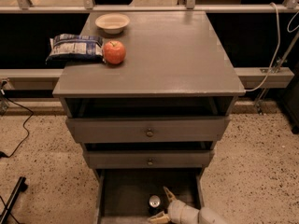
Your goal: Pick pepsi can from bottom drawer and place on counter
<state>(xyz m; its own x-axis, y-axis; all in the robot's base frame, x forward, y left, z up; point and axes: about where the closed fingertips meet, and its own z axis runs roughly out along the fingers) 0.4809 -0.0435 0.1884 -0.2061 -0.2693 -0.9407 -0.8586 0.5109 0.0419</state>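
The pepsi can point(154, 202) stands upright in the open bottom drawer point(122, 196), its silver top showing, near the drawer's front middle. My gripper point(162, 205) reaches in from the bottom right, low in the drawer, its two pale fingers spread open with one behind and one in front of the can, not closed on it. The counter point(170, 55) is the broad grey top of the cabinet above.
On the counter's left side lie a red apple point(114, 52), a blue and white chip bag point(75, 47) overhanging the edge, and a cream bowl point(112, 22) at the back. Two knobbed drawers point(149, 130) stick out partway above the bottom drawer. A speckled floor surrounds the cabinet.
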